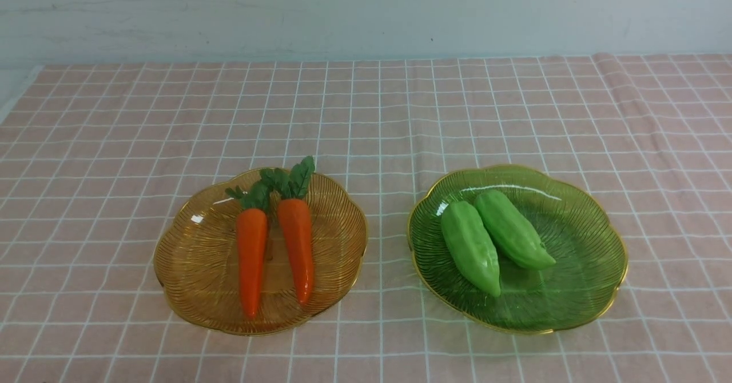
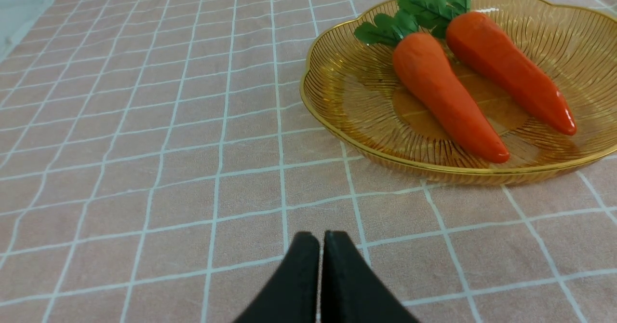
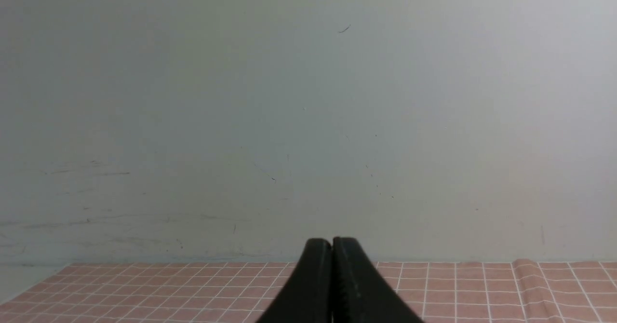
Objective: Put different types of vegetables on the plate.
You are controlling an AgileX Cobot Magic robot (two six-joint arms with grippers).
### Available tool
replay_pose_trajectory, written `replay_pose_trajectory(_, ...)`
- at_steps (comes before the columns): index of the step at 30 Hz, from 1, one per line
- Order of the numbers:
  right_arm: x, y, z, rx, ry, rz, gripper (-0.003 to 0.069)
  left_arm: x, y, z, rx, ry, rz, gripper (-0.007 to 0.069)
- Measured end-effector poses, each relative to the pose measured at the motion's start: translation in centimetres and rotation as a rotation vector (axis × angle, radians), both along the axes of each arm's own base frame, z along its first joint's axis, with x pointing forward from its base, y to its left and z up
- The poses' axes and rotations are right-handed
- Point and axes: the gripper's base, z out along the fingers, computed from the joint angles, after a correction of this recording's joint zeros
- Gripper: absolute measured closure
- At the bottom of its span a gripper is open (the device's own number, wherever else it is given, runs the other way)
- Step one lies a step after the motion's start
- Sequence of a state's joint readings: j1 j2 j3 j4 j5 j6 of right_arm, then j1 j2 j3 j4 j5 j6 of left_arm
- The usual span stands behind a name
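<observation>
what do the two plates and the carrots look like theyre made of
Amber ribbed plate and green ribbed plate: see-through, glossy, gold-edged, either glass or clear plastic. Two orange toy carrots: matte foam or soft plastic, slightly glossy at the tips; leafy tops look like fabric or thin plastic.

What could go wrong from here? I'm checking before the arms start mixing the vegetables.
The two orange toy carrots lie nearly touching on the amber ribbed glass plate, so gripping one may nudge the other. The two light-green ridged gourds touch on the green glass plate; both are rounded and might slip from a pinch.
</observation>
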State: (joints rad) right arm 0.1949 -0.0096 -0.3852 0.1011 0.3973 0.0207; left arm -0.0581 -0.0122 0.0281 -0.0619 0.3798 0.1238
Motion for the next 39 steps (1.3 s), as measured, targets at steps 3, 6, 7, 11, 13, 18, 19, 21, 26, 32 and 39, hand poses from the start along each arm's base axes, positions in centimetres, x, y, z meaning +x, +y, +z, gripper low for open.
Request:
replay_pose_trajectory(3,0.2,-0.1,-0.4,-0.060,0.015,-0.030,0.0674,0.0,0.0,0.0,0.000,0.000,0.000,0.0628)
replay_pose_trajectory(6,0.5,-0.3,-1.0,-0.110,0.028,-0.079,0.0674,0.0,0.0,0.0,0.000,0.000,0.000,0.0628)
replay_pose_trajectory(7,0.7,-0.4,-1.4,-0.130,0.039,-0.108,0.0674,0.0,0.0,0.0,0.000,0.000,0.000,0.0628)
replay_pose_trajectory(11,1.6,-0.6,-3.7,-0.171,0.113,-0.211,0.0674,0.0,0.0,0.0,0.000,0.000,0.000,0.0628)
replay_pose_trajectory(13,2.3,-0.8,-5.5,-0.181,0.164,-0.248,0.0674,0.0,0.0,0.0,0.000,0.000,0.000,0.0628)
replay_pose_trajectory(18,3.3,-1.0,-10.0,-0.193,0.296,-0.284,0.0674,0.0,0.0,0.0,0.000,0.001,0.000,0.0628)
replay_pose_trajectory(19,3.5,-1.0,-11.6,-0.198,0.344,-0.281,0.0674,0.0,0.0,0.0,0.000,0.001,0.000,0.0628)
replay_pose_trajectory(21,3.6,-1.0,-13.0,-0.191,0.394,-0.274,0.0674,0.0,0.0,0.0,0.000,0.001,0.000,0.0628)
replay_pose_trajectory(26,3.6,-0.9,-13.2,-0.169,0.395,-0.268,0.0674,0.0,0.0,0.0,0.000,0.001,0.000,0.0628)
replay_pose_trajectory(32,3.6,-0.9,-13.3,-0.162,0.397,-0.266,0.0674,0.0,0.0,0.0,0.000,0.001,0.000,0.0628)
replay_pose_trajectory(39,3.6,-0.9,-13.3,-0.162,0.397,-0.266,0.0674,0.0,0.0,0.0,0.000,0.001,0.000,0.0628)
